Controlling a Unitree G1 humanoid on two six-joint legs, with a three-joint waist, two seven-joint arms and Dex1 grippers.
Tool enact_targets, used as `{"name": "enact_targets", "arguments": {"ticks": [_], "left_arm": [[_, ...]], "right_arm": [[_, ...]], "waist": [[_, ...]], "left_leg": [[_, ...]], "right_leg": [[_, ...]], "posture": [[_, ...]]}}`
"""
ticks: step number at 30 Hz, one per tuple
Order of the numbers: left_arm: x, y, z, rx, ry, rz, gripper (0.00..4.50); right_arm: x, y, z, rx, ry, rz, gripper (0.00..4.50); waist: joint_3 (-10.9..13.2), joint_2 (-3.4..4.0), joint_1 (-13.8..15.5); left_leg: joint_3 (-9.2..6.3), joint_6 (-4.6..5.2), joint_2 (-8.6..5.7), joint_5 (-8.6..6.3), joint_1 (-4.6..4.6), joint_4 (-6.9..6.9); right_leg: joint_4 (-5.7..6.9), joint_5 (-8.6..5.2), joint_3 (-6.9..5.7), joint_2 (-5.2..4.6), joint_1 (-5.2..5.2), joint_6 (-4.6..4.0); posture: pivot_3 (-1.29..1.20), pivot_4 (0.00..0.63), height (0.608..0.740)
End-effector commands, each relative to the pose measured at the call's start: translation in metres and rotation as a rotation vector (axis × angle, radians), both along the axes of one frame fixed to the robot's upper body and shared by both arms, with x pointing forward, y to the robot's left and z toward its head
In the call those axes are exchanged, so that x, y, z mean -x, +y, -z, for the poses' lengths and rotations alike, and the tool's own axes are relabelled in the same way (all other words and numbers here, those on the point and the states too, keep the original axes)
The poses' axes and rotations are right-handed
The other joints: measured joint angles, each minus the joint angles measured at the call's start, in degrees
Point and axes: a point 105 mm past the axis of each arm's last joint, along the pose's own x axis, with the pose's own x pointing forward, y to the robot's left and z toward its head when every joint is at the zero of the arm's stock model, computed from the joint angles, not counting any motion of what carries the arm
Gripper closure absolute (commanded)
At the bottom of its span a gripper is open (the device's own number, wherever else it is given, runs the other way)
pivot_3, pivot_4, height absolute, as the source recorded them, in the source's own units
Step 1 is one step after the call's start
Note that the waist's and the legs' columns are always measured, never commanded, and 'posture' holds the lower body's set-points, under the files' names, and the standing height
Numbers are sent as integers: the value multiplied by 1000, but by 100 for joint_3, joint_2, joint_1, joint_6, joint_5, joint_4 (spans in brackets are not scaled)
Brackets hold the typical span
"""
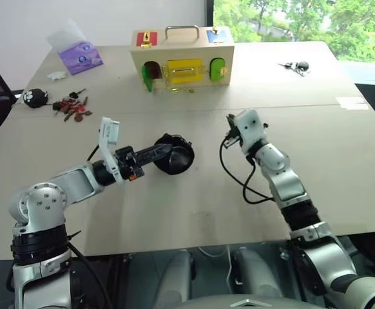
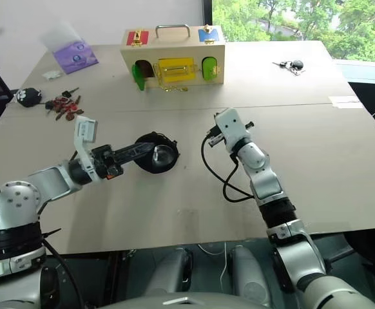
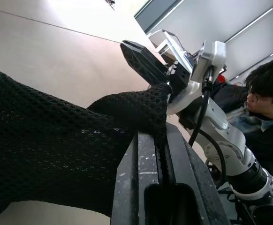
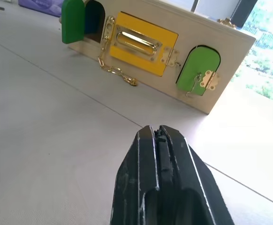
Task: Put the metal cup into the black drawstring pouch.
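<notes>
Black drawstring pouch (image 2: 154,154), centre-left of frame on the table (image 2: 174,206): soft open mesh, rounded, mouth gaping. Metal cup (image 2: 163,154) sits inside, smooth shiny steel glinting through the opening. Left tool (image 3: 162,101) is clamped on the pouch rim; right tool (image 4: 159,133) is closed and empty, hanging beside the pouch above the table. Risk: limp fabric may sag or tip if tugged, letting the slick tapered cup roll out.
</notes>
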Motion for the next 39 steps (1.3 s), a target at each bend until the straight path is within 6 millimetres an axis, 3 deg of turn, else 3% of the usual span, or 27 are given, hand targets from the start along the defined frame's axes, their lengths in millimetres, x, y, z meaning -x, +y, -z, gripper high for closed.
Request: {"name": "enact_targets", "arguments": {"ticks": [1,2,5,12,19,26,33,39], "left_arm": [[0,1,-13,18,-60,1,4500],[0,2,-12,12,-58,2,4500],[-2,4,-11,-11,-52,9,4500],[-3,16,-7,-83,-40,11,4500],[-2,40,-10,-119,-37,12,4500],[0,60,2,-197,-7,21,4500],[-6,67,-1,-216,-13,35,4500],[-8,67,-3,-220,-21,44,4500]], "right_arm": [[20,10,-3,-19,55,-135,4429],[23,10,0,-4,68,-156,4429],[37,10,15,-8,138,-237,3609],[51,6,26,-42,217,-276,250],[70,9,30,-53,260,-376,109],[87,24,46,-6,334,-522,109],[67,63,44,-46,307,-566,109],[62,98,36,-80,309,-643,109]], "waist": [[0,0,-2],[0,0,3],[0,0,6],[0,0,-7],[0,0,1],[0,0,1],[-1,-1,-13],[-1,-2,-6]], "left_leg": [[1,0,0,0,0,0],[1,4,0,-2,0,0],[2,5,-1,-3,-1,1],[4,10,-6,-6,3,1],[4,11,-6,-6,2,1],[13,14,-6,-8,2,2],[18,15,-6,-8,2,5],[12,1,-3,-1,-2,6]], "right_leg": [[0,0,1,0,0,0],[-1,0,1,0,0,0],[-3,0,0,-1,1,0],[1,0,1,4,1,0],[-3,-1,-2,4,1,0],[-2,-1,-5,5,1,0],[2,-1,-6,8,1,0],[-2,0,-8,7,1,-1]], "posture": [[0,150,740],[0,150,740],[0,150,740],[0,150,740],[0,150,740],[0,150,740],[0,150,740],[0,150,740]]}}
